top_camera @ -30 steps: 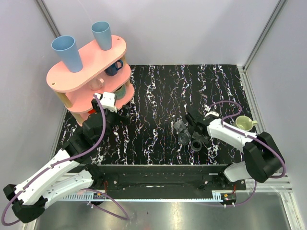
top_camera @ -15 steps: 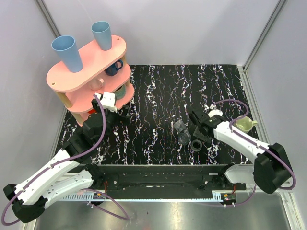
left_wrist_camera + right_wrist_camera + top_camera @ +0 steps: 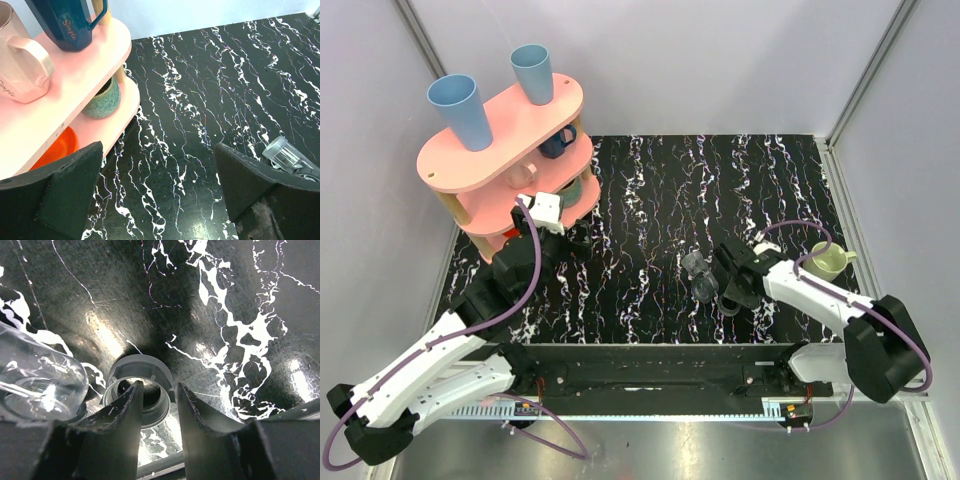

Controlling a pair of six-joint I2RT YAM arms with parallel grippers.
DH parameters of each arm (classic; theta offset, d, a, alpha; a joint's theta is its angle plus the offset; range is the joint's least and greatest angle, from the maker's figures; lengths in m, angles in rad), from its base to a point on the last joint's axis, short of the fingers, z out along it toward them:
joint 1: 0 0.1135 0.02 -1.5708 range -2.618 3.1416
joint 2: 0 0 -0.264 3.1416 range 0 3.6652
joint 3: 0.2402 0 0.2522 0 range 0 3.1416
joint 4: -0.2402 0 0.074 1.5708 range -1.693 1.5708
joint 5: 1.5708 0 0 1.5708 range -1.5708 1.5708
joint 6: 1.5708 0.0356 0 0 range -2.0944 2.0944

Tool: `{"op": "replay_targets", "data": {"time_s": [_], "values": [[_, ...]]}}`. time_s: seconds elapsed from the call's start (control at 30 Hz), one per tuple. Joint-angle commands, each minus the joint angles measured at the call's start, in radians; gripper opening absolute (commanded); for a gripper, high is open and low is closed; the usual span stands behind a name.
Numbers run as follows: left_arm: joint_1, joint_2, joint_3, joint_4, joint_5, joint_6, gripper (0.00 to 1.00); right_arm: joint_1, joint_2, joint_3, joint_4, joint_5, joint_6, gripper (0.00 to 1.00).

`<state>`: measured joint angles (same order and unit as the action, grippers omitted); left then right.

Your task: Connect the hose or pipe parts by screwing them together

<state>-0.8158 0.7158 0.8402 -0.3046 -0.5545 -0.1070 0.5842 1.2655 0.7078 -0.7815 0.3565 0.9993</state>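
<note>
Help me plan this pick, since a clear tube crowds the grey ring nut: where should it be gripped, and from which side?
I would pinch the wall of the ring nut from above: it lies flat, bore up, so one finger can go inside and one outside. Choose the side away from the clear tube, where the right end effector hangs.

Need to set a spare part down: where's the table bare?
The table is bare at the back, between pink rack and right wall, and left of the pipe parts. Crowded around the right hand and cream cup.
</note>
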Motion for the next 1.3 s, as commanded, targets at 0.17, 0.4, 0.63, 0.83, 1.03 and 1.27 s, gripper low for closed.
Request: {"op": "replay_targets", "data": {"time_s": [0.17, 0.4, 0.63, 0.83, 1.03, 1.27], "values": [[-0.005, 0.007, -0.010, 0.048, -0.018, 0.015, 0.96, -0.006, 0.063, 0.007, 0.048, 0.076, -0.030, 0.17], [-0.006, 0.002, -0.009, 0.047, -0.021, 0.016, 0.95, -0.004, 0.002, 0.102, -0.038, 0.176, -0.090, 0.00], [-0.005, -0.027, 0.063, -0.106, -0.027, -0.157, 0.95, 0.015, -0.045, 0.272, 0.154, -0.068, -0.269, 0.00], [-0.002, -0.116, 0.079, -0.311, 0.048, -0.284, 0.96, 0.146, 0.142, 0.383, 0.318, -0.140, -0.277, 0.00], [0.003, -0.228, 0.054, -0.459, 0.062, -0.404, 0.98, 0.290, 0.346, 0.432, 0.511, -0.235, -0.297, 0.03], [0.003, -0.263, -0.033, -0.469, 0.102, -0.476, 0.98, 0.385, 0.535, 0.518, 0.556, -0.214, -0.265, 0.11]]}}
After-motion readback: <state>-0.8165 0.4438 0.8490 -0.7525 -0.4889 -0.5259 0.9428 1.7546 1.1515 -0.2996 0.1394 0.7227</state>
